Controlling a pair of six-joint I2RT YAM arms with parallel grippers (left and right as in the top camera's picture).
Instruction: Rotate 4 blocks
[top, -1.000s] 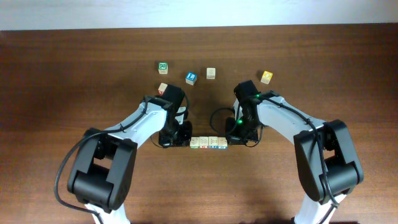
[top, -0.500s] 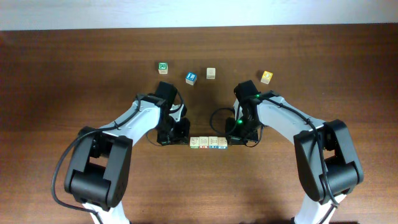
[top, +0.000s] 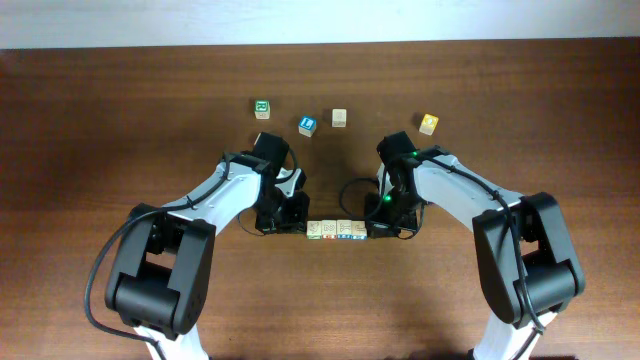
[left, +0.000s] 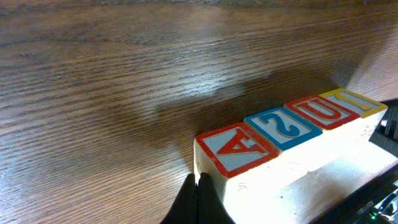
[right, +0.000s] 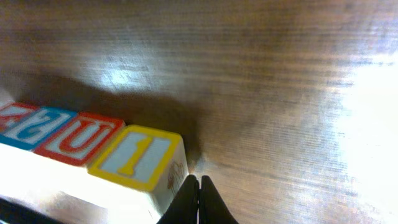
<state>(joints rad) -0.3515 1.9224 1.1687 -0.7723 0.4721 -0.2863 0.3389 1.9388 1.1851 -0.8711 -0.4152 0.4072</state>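
Pale wooden blocks, the 4 blocks (top: 336, 230), sit touching in one short straight line on the dark brown desk (top: 560, 100), near its middle and between my two arms. On the overhead view the line runs left to right.

From the left wrist camera I read the back faces along the line. The nearest has a red border (left: 237, 149), then come a blue one (left: 283, 127), another red one (left: 318, 111) and a yellow-edged one (left: 352, 102) at the far end. The right wrist camera shows the same line from the other end, with the yellow-edged block carrying a "1" (right: 133, 157) closest to it.

The left jaws are pressed together with nothing between them. Their fingertips (left: 186, 208) sit at the lower corner of the red-bordered end block, though I cannot tell whether they actually touch it.

The right jaws are likewise together and empty. Their fingertips (right: 184, 208) sit just beside the corner of the yellow-edged end block, low against the desk. So each arm meets one end of the line.

Farther back on the desk, well apart from the line, four loose cubes are spread in a rough row. They are a green-faced cube (top: 262, 108), a blue-faced cube (top: 307, 125), a plain pale cube (top: 339, 118) and a yellow cube (top: 428, 124).
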